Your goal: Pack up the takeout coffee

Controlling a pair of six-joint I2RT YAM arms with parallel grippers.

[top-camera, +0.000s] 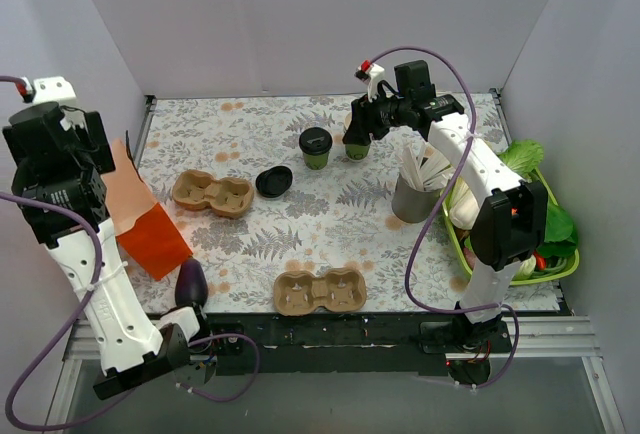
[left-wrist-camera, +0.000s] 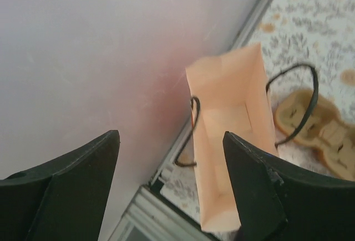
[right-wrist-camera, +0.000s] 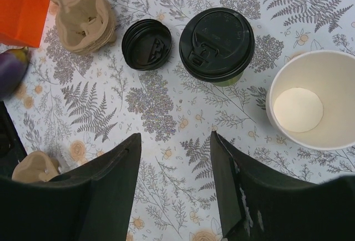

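Note:
The takeout coffee (top-camera: pixel 316 147), a green cup with a black lid, stands upright at the back middle of the table. It also shows in the right wrist view (right-wrist-camera: pixel 217 44). My right gripper (top-camera: pixel 362 126) hovers open and empty just right of it, above a lidless cup (top-camera: pixel 358 146). In the right wrist view the gripper (right-wrist-camera: pixel 175 141) is over bare tablecloth. An open orange paper bag (top-camera: pixel 150 229) stands at the left. My left gripper (top-camera: pixel 75 184) is raised above the bag (left-wrist-camera: pixel 233 141), and in its wrist view the gripper (left-wrist-camera: pixel 171 136) is open and empty.
A loose black lid (top-camera: pixel 273 182) lies left of the coffee. Cardboard cup carriers sit at the left (top-camera: pixel 212 194) and the front (top-camera: pixel 320 291). An eggplant (top-camera: pixel 191 282) lies front left. A grey pot of sticks (top-camera: pixel 412 199) and a green basket of vegetables (top-camera: pixel 560 266) stand on the right.

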